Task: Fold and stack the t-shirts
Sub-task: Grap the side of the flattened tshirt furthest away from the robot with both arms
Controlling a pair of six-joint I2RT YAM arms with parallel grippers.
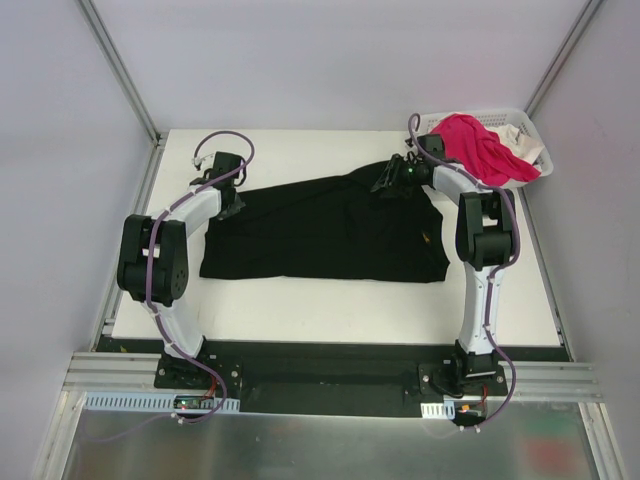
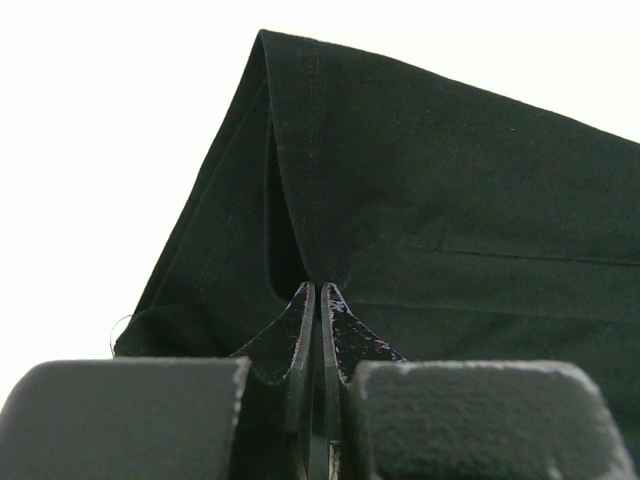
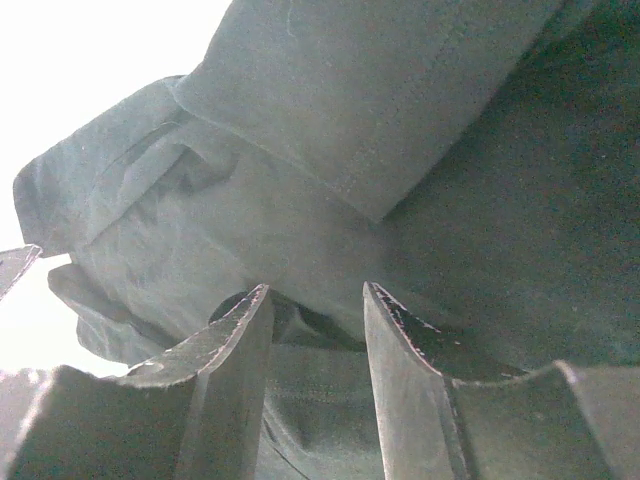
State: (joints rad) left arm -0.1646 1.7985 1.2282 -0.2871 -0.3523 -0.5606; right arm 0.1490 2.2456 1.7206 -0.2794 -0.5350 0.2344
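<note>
The black t-shirt [image 1: 325, 232] lies spread across the middle of the white table, a small print showing near its right side. My left gripper [image 1: 232, 205] is at its far left corner, shut on a fold of the black cloth [image 2: 420, 210], which tents up from the fingertips. My right gripper [image 1: 392, 180] is at the shirt's far right corner, jaws open, with rumpled black cloth [image 3: 330, 130] between and past the fingers [image 3: 235, 330]. The pink t-shirt [image 1: 475, 145] lies heaped in the basket, with a white t-shirt [image 1: 515, 135] beside it.
The white lattice basket [image 1: 535, 150] stands at the table's far right corner. Grey walls and metal frame posts surround the table [image 1: 300, 300]. A black rail runs along the near edge by the arm bases.
</note>
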